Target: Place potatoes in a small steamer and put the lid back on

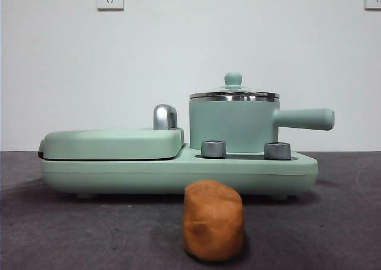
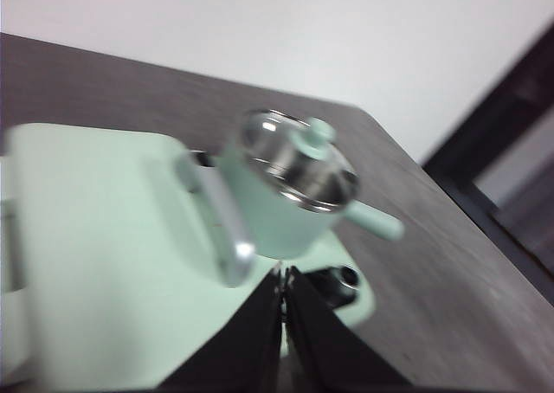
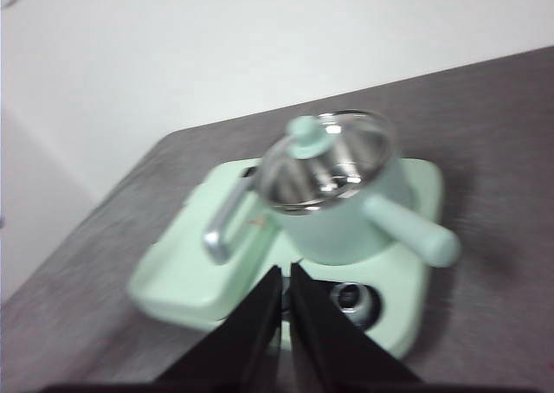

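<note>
I see the small steamer (image 1: 233, 126) standing on the right of the green cooker base (image 1: 178, 172), its lid (image 1: 233, 91) seated on the rim; through the glass I see only bare steel inside; the potato (image 1: 213, 220) sits on the dark table (image 1: 71, 234) in front of the base, outside the pot; my left gripper (image 2: 284, 276) and right gripper (image 3: 285, 276) both hang above the cooker, jaws pressed together, holding nothing.

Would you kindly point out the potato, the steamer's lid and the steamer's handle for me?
potato (image 1: 212, 220), front view, middle of its orange-brown side.
lid (image 3: 305, 136), right wrist view, on its green knob.
steamer handle (image 1: 305, 119), front view, mid-length of the green bar.
</note>
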You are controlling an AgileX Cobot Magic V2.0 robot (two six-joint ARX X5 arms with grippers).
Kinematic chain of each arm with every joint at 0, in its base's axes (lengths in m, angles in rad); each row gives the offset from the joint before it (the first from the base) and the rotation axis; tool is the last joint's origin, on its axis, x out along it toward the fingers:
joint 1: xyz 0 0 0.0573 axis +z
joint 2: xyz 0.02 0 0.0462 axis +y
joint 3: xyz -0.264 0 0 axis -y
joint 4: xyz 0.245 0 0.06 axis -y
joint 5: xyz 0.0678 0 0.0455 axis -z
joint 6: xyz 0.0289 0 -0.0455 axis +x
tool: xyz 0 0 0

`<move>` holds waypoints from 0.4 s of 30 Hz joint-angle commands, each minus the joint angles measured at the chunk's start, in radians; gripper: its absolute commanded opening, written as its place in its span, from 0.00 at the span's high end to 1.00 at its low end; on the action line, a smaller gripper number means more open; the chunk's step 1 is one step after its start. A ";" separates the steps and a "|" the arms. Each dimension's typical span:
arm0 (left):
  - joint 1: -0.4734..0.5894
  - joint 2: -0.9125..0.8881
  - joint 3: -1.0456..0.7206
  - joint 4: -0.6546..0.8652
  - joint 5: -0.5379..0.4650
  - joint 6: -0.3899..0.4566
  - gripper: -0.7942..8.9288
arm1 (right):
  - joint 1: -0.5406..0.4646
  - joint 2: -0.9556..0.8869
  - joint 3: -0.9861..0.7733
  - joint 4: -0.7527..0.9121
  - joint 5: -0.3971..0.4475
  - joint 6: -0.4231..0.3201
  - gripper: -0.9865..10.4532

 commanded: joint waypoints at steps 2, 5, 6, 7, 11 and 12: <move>-0.041 0.075 0.105 -0.036 0.056 0.094 0.89 | 0.018 0.051 0.072 -0.029 -0.059 -0.079 0.90; -0.072 0.126 0.165 -0.086 0.084 0.130 0.88 | 0.033 0.088 0.113 -0.068 -0.088 -0.126 0.90; -0.082 0.138 0.180 -0.103 0.090 0.140 0.88 | 0.038 0.098 0.123 -0.078 -0.096 -0.140 0.90; -0.094 0.152 0.197 -0.119 0.097 0.152 0.84 | 0.044 0.108 0.131 -0.087 -0.106 -0.155 0.90; -0.130 0.170 0.223 -0.138 0.098 0.146 0.68 | 0.058 0.114 0.134 -0.087 -0.108 -0.159 0.79; -0.138 0.170 0.224 -0.136 0.098 0.146 0.65 | 0.059 0.114 0.134 -0.087 -0.108 -0.159 0.72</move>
